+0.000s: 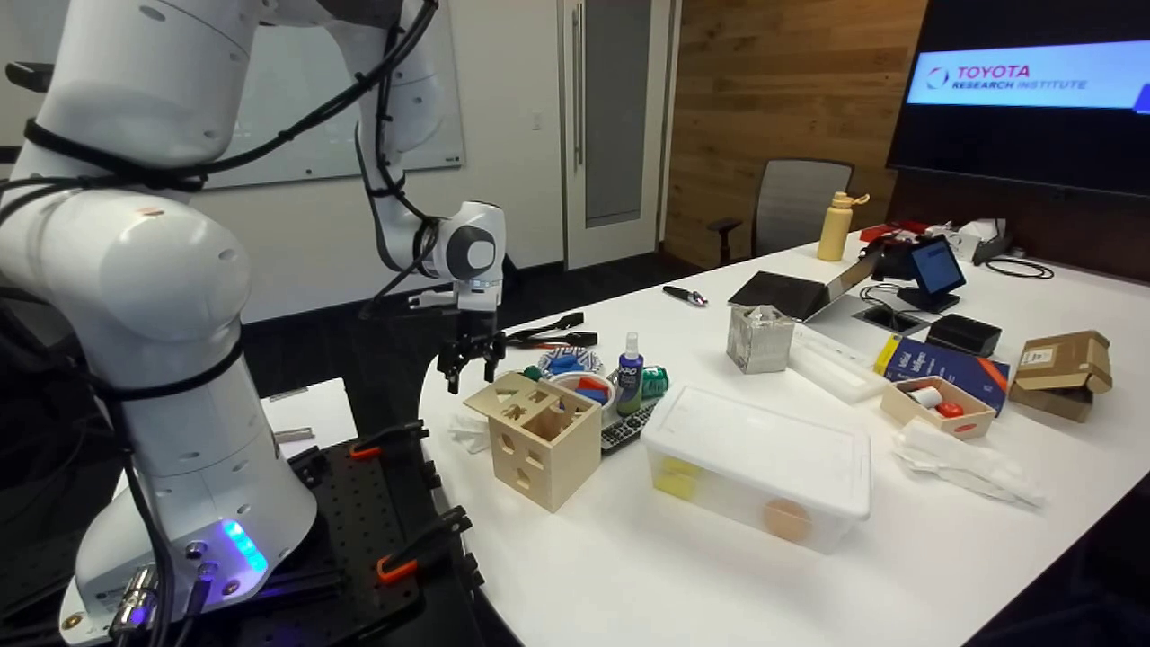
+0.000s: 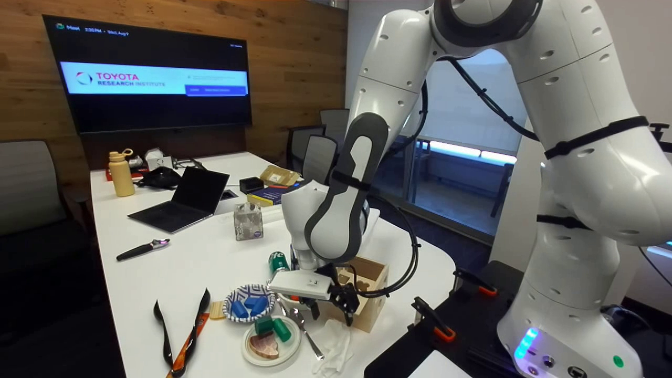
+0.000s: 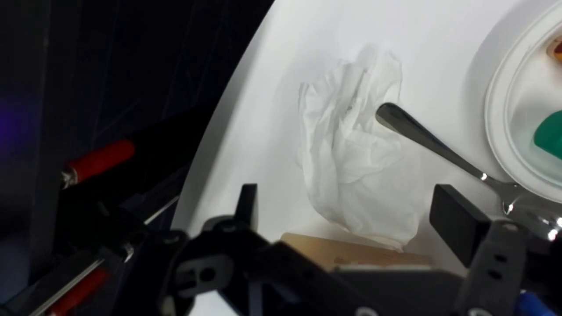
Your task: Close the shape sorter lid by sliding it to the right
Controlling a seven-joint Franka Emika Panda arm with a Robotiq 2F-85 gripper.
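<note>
The shape sorter [image 1: 575, 463] is a light-wood cube near the table's edge by the robot base; it also shows in an exterior view [image 2: 374, 311], partly behind the arm. Its lid [image 1: 503, 402] is slid partly out and overhangs the side toward the gripper, leaving part of the top open. My gripper [image 1: 472, 376] is open and empty beside the lid's overhanging end, pointing down; it also shows in an exterior view [image 2: 332, 316]. In the wrist view the fingers [image 3: 347, 195] are wide apart, with a strip of light wood, seemingly the lid [image 3: 314, 248], low between them, partly hidden.
A crumpled white tissue [image 3: 360, 153] lies below the gripper, with a metal utensil [image 3: 432, 140] beside it. Bowls, a plate [image 2: 247, 352], a spray bottle [image 1: 631, 382] and a remote [image 1: 626, 429] crowd the sorter. A large white container [image 1: 759, 440] stands near.
</note>
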